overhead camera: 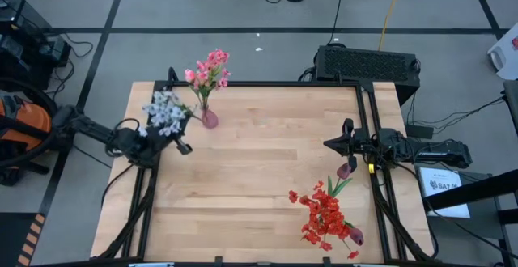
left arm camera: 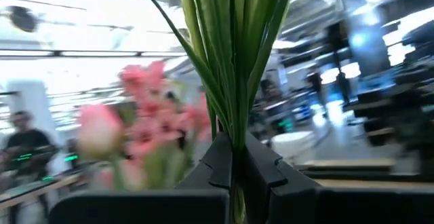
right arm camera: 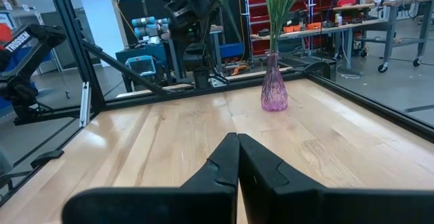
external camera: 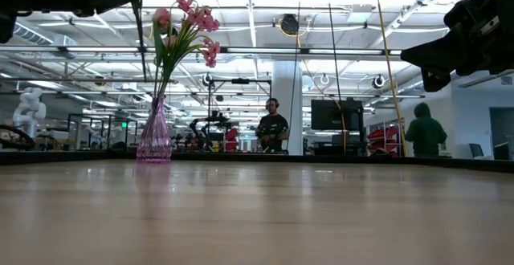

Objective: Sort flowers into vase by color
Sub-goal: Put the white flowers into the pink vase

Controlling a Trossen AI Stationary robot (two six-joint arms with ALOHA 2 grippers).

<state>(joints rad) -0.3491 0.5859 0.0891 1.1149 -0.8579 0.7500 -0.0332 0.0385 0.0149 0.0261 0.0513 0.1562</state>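
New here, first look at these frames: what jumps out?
The pink flowers standing in the small purple vase near the table's far-left corner. Right beside them the left gripper is shut on the pale blue-white bunch, held up off the table. At the near-right edge the red sprays lie flat, with the right gripper shut and empty above them by the right rail.

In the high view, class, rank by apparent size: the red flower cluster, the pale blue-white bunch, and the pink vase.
1. red flower cluster, largest.
2. pale blue-white bunch, held in the shut left gripper.
3. pink vase, clearly smallest.
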